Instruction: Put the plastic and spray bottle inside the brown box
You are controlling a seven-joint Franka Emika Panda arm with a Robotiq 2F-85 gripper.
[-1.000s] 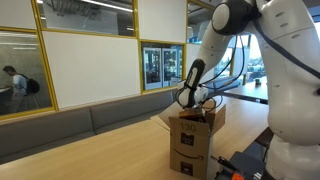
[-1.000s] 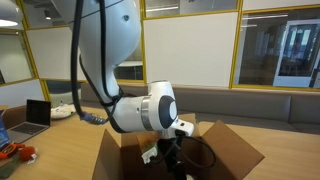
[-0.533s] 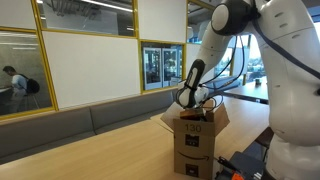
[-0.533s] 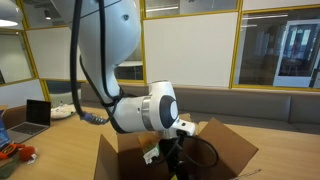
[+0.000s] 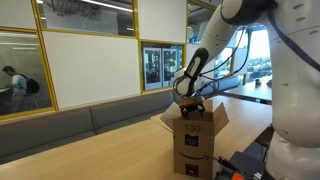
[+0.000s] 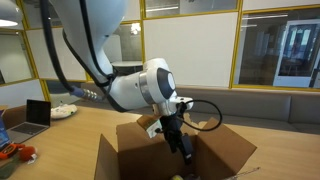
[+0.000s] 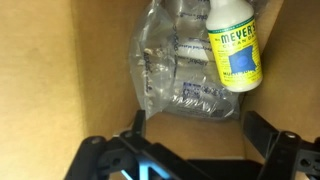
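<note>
Placement appears complete: crumpled clear plastic and yellow spray bottle lie inside brown cardboard box; lift your released, empty end effector clear.

The tall brown cardboard box looks matt and papery, with plain inner walls. The crumpled clear plastic is thin, wrinkled and glossy, catching glints. The small yellow spray bottle is smooth plastic with a printed label. The white arm shell is smooth and shiny.
</note>
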